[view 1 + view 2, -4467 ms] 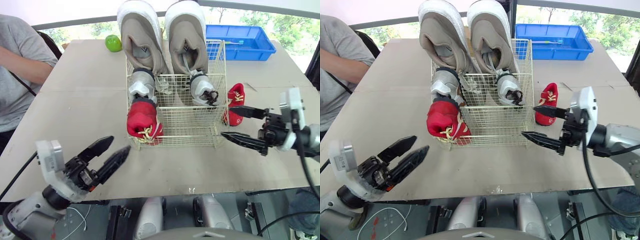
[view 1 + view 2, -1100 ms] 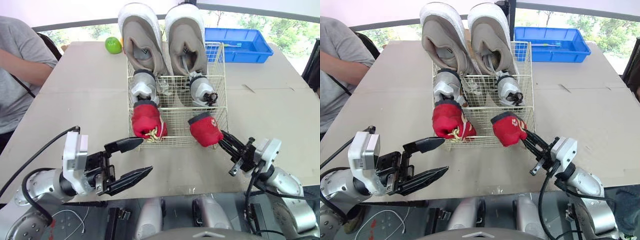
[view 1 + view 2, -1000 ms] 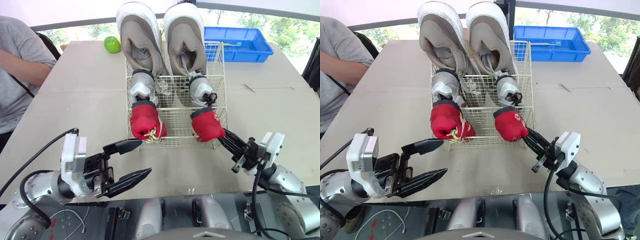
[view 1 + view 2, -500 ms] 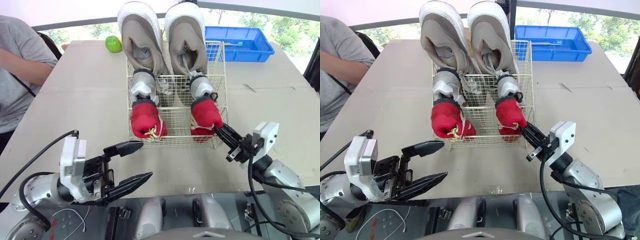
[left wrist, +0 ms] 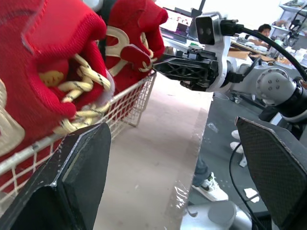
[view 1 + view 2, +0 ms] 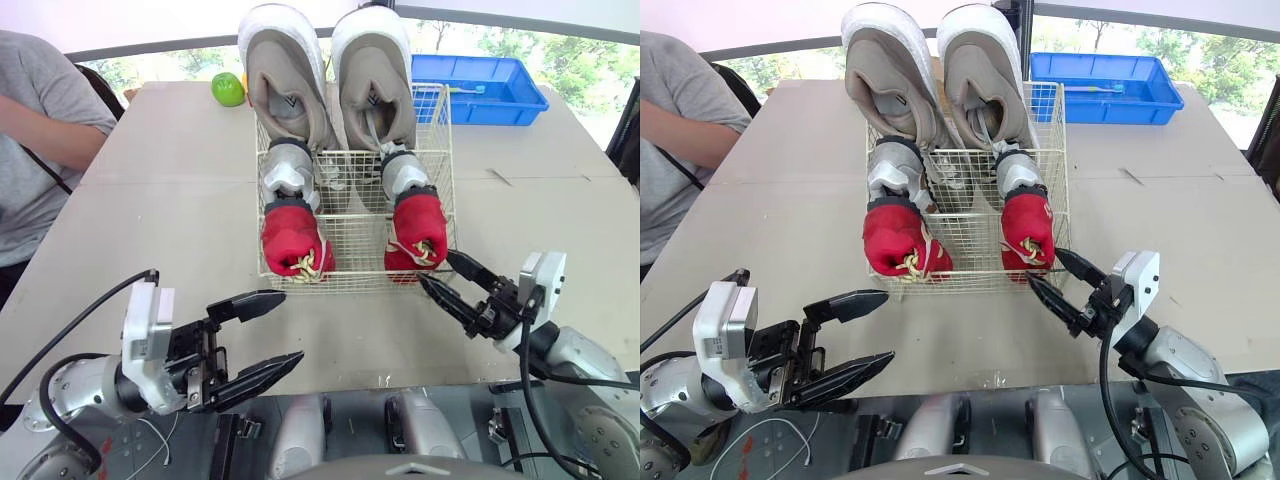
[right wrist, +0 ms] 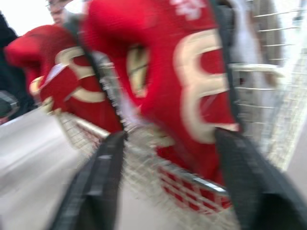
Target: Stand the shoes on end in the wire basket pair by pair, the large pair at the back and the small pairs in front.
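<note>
The wire basket (image 6: 352, 252) stands mid-table. Two large beige shoes (image 6: 285, 85) stand on end at its back, two small grey shoes (image 6: 286, 170) in the middle row. At the front a red shoe (image 6: 292, 238) stands on the left and a second red shoe (image 6: 418, 228) on the right. My right gripper (image 6: 452, 282) is open just in front of the basket's front right corner, holding nothing; its wrist view has that red shoe (image 7: 192, 86) close ahead. My left gripper (image 6: 290, 328) hangs open and empty near the table's front edge, left of the basket.
A person in a grey shirt (image 6: 40, 130) sits at the table's left side. A green apple (image 6: 228, 88) lies behind the basket on the left, a blue bin (image 6: 478, 85) behind it on the right. The table's front edge (image 6: 380, 378) runs just below both grippers.
My right gripper brought the second red shoe into the basket's front right spot, let go of it and drew back, now open. The left gripper stayed open and moved a short way.
</note>
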